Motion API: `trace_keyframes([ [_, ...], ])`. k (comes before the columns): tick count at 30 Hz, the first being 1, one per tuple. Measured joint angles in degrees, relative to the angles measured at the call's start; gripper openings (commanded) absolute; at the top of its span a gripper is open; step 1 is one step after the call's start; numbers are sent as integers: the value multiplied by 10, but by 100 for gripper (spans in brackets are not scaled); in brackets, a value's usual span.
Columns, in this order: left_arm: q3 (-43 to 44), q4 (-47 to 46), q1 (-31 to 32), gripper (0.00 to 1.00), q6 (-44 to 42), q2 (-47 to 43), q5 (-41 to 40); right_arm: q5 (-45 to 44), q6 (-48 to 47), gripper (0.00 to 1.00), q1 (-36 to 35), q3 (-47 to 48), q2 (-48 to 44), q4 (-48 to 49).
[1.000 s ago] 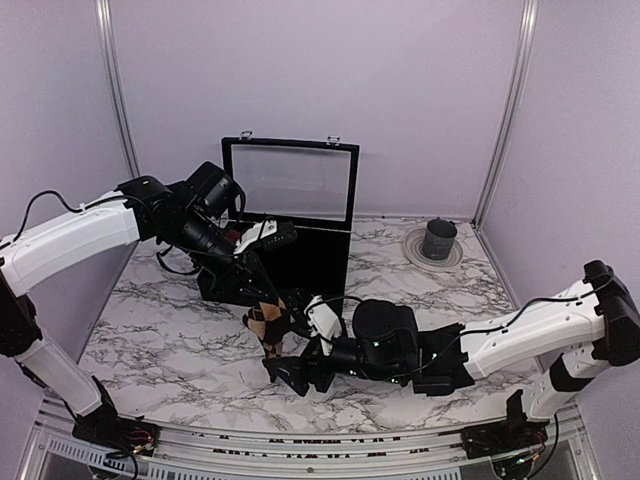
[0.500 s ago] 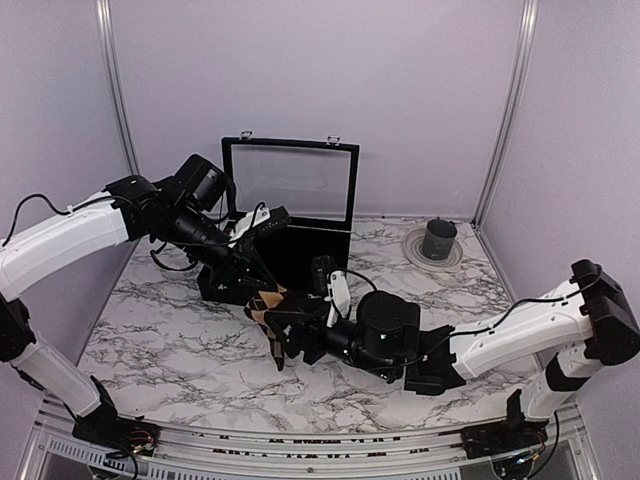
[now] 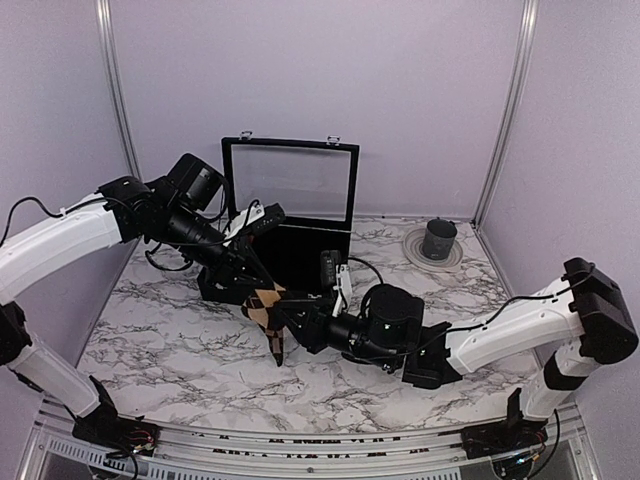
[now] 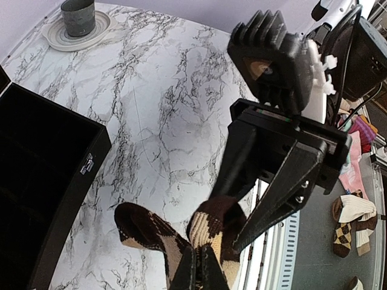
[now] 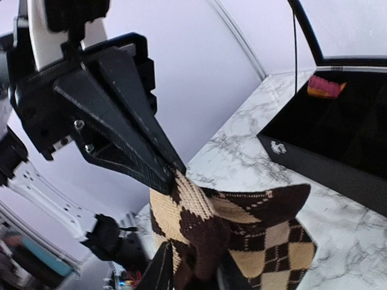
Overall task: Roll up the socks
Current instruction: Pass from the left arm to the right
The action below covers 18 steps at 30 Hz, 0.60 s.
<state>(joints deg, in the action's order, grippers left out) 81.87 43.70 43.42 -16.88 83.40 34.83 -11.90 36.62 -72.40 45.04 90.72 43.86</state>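
The dark brown sock with tan argyle diamonds (image 3: 270, 312) hangs above the marble table, just in front of the black case. My left gripper (image 3: 262, 291) is shut on its upper part; the left wrist view shows both fingers pinched together on the knit (image 4: 211, 232). From the right, my right gripper (image 3: 290, 322) has its fingers on either side of a dark fold of the same sock (image 5: 199, 232) and is closing on it. The left gripper (image 5: 121, 109) pinches the sock just above. The magenta-red sock (image 5: 325, 86) lies inside the case.
The black case (image 3: 315, 255) stands open at the back centre, its lid (image 3: 290, 180) upright. A grey cup on a saucer (image 3: 438, 240) sits at the back right. Several loose socks (image 4: 352, 220) lie beyond the table's near rail.
My right gripper moved slightly up to the hanging sock and is closing on it. The left arm lifted the sock slightly and stayed shut.
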Motion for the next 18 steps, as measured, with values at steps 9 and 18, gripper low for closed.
trace_keyframes([
  [9, -58, -6, -47, 83, -13, -48, -12, 132, -7, 0, 30, 64, -22, -74],
  [18, -133, -5, -147, 83, -85, -163, -3, 294, -28, 0, 36, 223, -18, -241],
])
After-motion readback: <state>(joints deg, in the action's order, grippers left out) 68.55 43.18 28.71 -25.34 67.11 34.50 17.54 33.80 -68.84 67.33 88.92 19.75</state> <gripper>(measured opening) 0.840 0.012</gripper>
